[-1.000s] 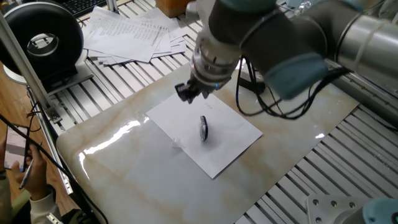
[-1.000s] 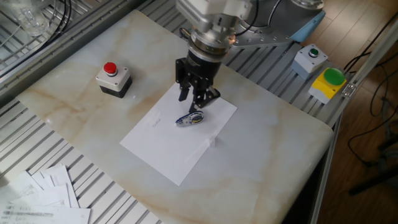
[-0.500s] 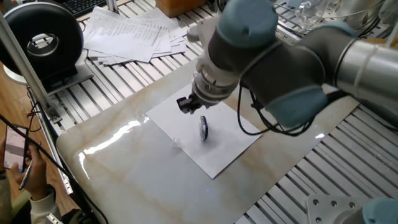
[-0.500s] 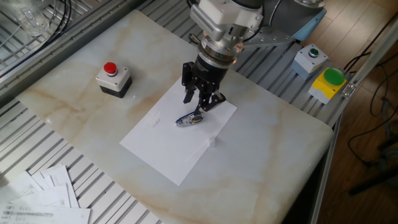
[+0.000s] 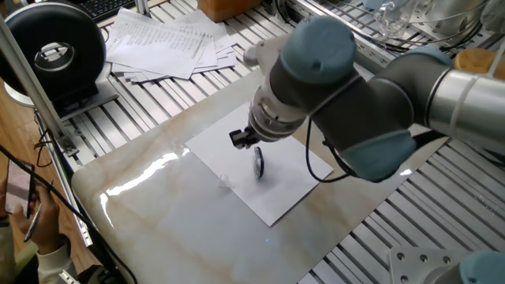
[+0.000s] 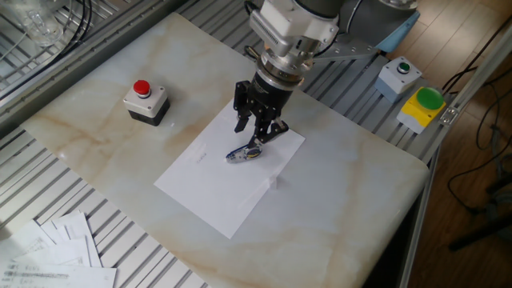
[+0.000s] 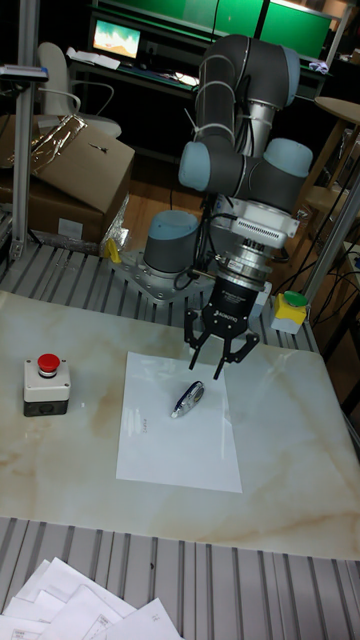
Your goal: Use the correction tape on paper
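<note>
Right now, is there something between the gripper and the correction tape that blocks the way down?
Nothing visible blocks it. The open gripper hangs just above the correction tape, which lies alone on the paper. The red button box sits well off to the side.

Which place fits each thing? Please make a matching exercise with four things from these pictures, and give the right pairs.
Things:
1. correction tape
2. gripper
3. red button box
4. printed sheets

Places:
A. on the slatted surface, off the marble slab
B. lying on the paper
C. open, just above the tape
D. on the marble, apart from the paper

Pairs: 1-B, 2-C, 3-D, 4-A
</note>
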Robot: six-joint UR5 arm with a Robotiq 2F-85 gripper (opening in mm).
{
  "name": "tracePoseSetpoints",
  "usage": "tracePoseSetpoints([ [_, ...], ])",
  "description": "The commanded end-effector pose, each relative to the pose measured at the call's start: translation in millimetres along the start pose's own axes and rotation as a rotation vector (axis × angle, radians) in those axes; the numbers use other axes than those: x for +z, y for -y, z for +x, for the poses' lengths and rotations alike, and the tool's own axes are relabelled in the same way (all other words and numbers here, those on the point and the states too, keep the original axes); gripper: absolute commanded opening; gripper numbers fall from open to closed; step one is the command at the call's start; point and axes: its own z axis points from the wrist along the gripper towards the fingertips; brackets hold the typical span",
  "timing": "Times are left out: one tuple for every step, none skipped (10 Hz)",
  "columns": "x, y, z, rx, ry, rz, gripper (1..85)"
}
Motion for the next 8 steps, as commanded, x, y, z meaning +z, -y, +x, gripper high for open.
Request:
tracePoseSetpoints([
  [11.6,8.1,5.0,0.049,0.021,0.015,45.0],
  [13.7,6.3,5.7,0.064,0.027,0.022,45.0],
  [16.6,3.6,6.1,0.079,0.033,0.023,45.3],
  [20.0,1.8,5.6,0.089,0.045,0.026,45.3],
  [23.0,0.2,5.2,0.096,0.056,0.027,45.3],
  [25.1,-0.8,6.0,0.097,0.062,0.030,45.3],
  [26.5,-1.9,7.3,0.101,0.064,0.030,45.3],
  [27.7,-2.2,9.6,0.100,0.065,0.029,45.0],
])
